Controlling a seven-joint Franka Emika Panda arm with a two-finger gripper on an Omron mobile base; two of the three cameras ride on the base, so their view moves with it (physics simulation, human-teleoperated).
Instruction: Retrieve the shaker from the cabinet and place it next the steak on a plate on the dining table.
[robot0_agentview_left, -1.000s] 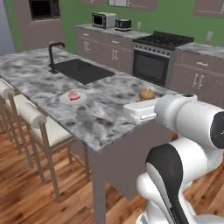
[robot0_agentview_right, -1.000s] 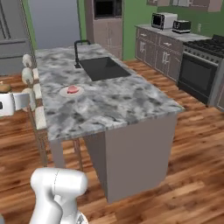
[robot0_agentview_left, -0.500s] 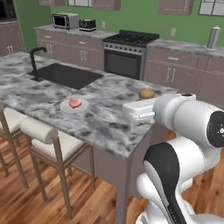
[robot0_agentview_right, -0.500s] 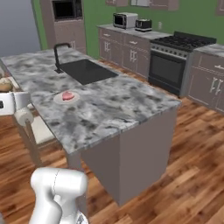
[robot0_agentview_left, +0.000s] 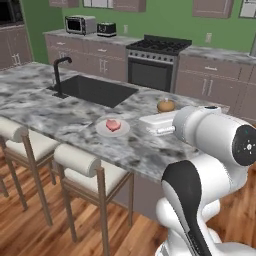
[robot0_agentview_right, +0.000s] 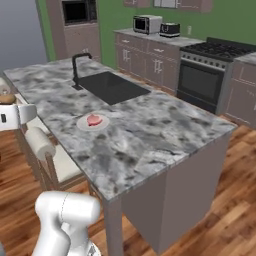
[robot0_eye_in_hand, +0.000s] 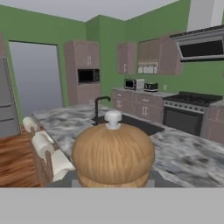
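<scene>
The gripper (robot0_agentview_left: 167, 117) is clamped on the wooden shaker (robot0_eye_in_hand: 113, 154), carrying it in front of the marble dining table (robot0_agentview_right: 150, 135), still well short of the white plate (robot0_agentview_left: 112, 128) with the steak (robot0_agentview_left: 113, 124) on it.

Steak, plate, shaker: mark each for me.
steak (robot0_agentview_right: 93, 120): right base view, middle of the meat.
plate (robot0_agentview_right: 83, 124): right base view, bare white rim left of the meat.
shaker (robot0_eye_in_hand: 113, 154): hand view, rounded wooden body below the knob.
</scene>
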